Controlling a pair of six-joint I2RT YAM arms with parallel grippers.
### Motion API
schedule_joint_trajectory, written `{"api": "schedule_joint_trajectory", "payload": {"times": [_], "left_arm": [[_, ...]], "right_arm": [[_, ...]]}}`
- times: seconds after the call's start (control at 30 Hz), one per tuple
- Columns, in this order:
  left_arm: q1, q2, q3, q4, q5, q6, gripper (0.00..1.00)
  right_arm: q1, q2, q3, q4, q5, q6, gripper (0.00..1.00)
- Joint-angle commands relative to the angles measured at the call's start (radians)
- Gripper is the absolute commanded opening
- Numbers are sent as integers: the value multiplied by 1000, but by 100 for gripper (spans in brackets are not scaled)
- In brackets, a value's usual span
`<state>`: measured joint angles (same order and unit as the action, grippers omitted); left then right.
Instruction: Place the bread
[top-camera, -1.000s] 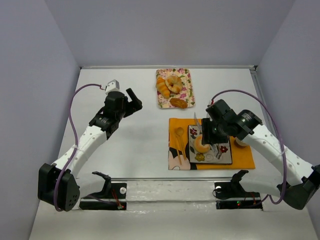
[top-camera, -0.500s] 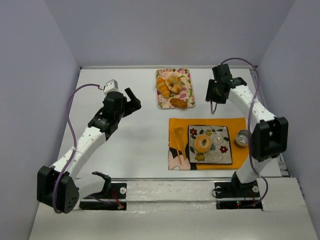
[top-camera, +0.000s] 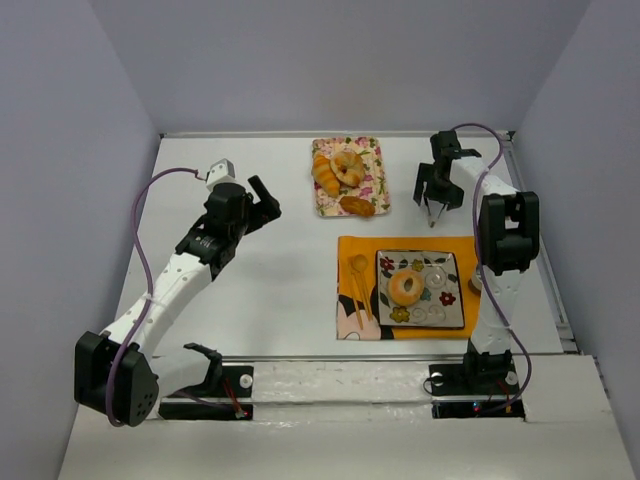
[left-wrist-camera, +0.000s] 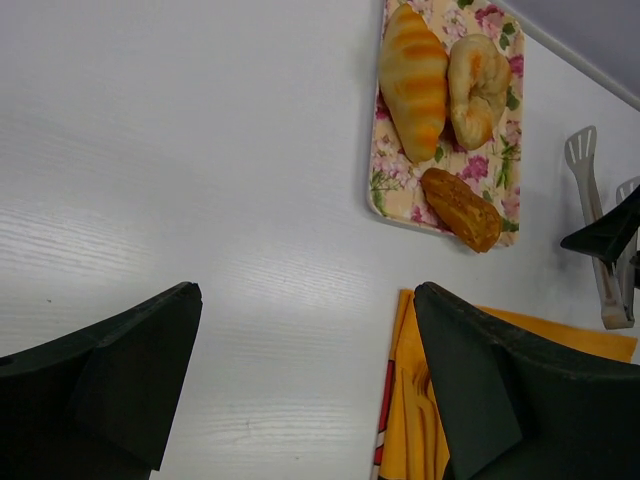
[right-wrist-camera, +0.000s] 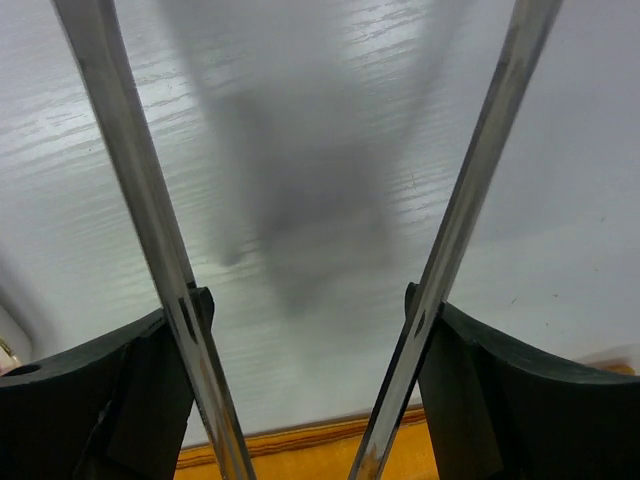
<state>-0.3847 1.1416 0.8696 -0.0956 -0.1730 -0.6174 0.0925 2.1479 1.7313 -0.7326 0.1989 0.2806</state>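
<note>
The bread (top-camera: 405, 287), a golden-brown ring, lies on the flowered square plate (top-camera: 448, 312) on the orange cloth (top-camera: 490, 250). No gripper touches it. My right gripper (top-camera: 437, 192) hovers above the bare table behind the cloth, holding metal tongs (top-camera: 431, 215) whose two arms (right-wrist-camera: 140, 200) spread wide along the insides of its fingers (right-wrist-camera: 150, 380). Nothing sits between the tong arms. My left gripper (top-camera: 266, 198) is open and empty over the table, left of the pastry tray; in the left wrist view its jaws (left-wrist-camera: 310, 380) stand far apart.
A floral tray (top-camera: 372, 150) at the back holds a croissant (left-wrist-camera: 413, 78), a pale ring pastry (left-wrist-camera: 478, 85) and a brown pastry (left-wrist-camera: 462, 207). A wooden spoon and fork (top-camera: 357, 285) lie on the cloth's left. A small cup (top-camera: 476, 283) stands partly behind the right arm.
The right arm has moved from over the plate and down to the table area behind the cloth. The tongs have spread open. The bread stays on the plate. The left arm is still.
</note>
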Motion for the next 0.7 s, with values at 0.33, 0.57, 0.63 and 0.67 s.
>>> {"api": "schedule_joint_trajectory", "payload": {"times": [0.33, 0.57, 0.63, 0.67], "left_arm": [[3, -6, 9, 20, 17, 16, 99], [3, -58, -6, 17, -23, 13, 99], [3, -80, -29, 31, -63, 4, 99], [4, -85, -35, 34, -78, -1, 99]], "right_arm": [[-2, -176, 18, -25, 31, -38, 100], [-2, -537, -264, 31, 42, 37, 99], [-2, -699, -428, 83, 10, 64, 99], [-2, -753, -484, 102, 4, 78, 99]]}}
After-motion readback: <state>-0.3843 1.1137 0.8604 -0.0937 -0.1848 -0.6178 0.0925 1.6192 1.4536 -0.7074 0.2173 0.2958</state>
